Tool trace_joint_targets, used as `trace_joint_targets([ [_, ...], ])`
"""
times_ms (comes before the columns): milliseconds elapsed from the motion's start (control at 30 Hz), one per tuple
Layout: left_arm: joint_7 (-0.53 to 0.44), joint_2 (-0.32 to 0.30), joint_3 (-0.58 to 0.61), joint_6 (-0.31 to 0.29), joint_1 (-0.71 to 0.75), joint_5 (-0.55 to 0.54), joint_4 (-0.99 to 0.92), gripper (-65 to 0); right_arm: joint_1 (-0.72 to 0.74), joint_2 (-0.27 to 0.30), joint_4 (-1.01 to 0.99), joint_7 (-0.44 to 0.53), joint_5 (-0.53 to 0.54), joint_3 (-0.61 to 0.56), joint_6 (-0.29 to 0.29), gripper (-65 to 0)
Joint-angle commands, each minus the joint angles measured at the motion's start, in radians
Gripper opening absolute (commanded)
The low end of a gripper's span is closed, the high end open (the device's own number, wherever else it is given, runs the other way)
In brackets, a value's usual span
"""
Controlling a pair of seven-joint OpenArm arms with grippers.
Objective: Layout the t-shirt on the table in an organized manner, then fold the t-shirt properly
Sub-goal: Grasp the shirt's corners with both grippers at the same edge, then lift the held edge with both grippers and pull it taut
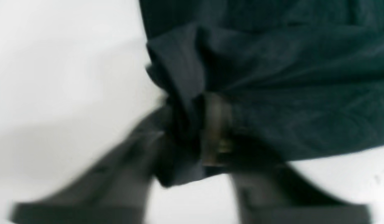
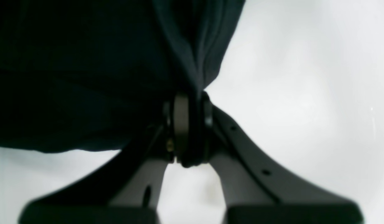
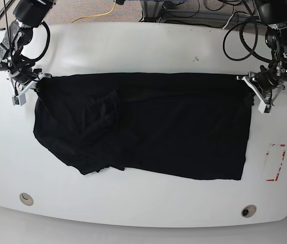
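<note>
The t-shirt (image 3: 148, 127) lay spread across the middle of the white bench (image 3: 143, 46), long axis running side to side in the base view, its far edge drawn nearly straight between the two arms. The left tool (image 3: 254, 87) sat at the shirt's far corner on the base view's right; its wrist view, blurred, showed the pads (image 1: 215, 124) around a bunched fold of the black cloth (image 1: 272, 93), and it was still closing on the t-shirt. The right tool (image 3: 31, 84) sat at the opposite far corner, base view's left; its wrist view showed the pads (image 2: 181, 124) pressed together with a gathered ridge of fabric (image 2: 86, 77) clamped between them, closed on the t-shirt. The shirt's body near the right tool was rumpled, with a creased fold lying over it; the part toward the left tool lay flatter. The near hem ran ragged, reaching closest to the bench's front edge below the left tool's corner. A red tape outline (image 3: 276, 162) lay on the bench just beyond the shirt's side below the left tool, not touching it. Two round grommet holes (image 3: 26, 198) sat in the bench near its front edge, clear of the cloth.
</note>
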Motion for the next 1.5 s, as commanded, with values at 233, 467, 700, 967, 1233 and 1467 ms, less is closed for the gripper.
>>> trace_joint_targets([
  [233,0.088,-0.008,0.001,-0.002,0.045,0.005,0.084,-65.0,-0.010,0.023,0.013,-0.026,-0.011,0.007,0.001,-65.0],
  [467,0.146,0.032,0.001,-0.002,0.137,0.008,0.248,-65.0,-0.086,0.032,0.094,-0.074,-0.010,0.035,0.001,-65.0],
  [700,0.200,0.042,0.001,-0.002,0.235,0.003,0.381,-65.0,-0.188,0.031,0.211,-0.113,-0.010,0.073,0.001,-65.0],
  [967,0.294,0.039,0.001,-0.002,0.267,0.002,0.407,-65.0,-0.315,0.029,0.298,-0.127,-0.008,0.117,0.001,-65.0],
  [1233,0.297,0.023,-0.002,-0.004,0.322,0.000,0.409,-65.0,-0.346,0.012,0.298,-0.127,-0.008,0.156,0.001,-65.0],
  [1467,0.297,0.015,0.001,-0.004,0.330,0.000,0.409,-63.3,-0.355,0.011,0.298,-0.127,-0.008,0.153,0.001,-64.8],
])
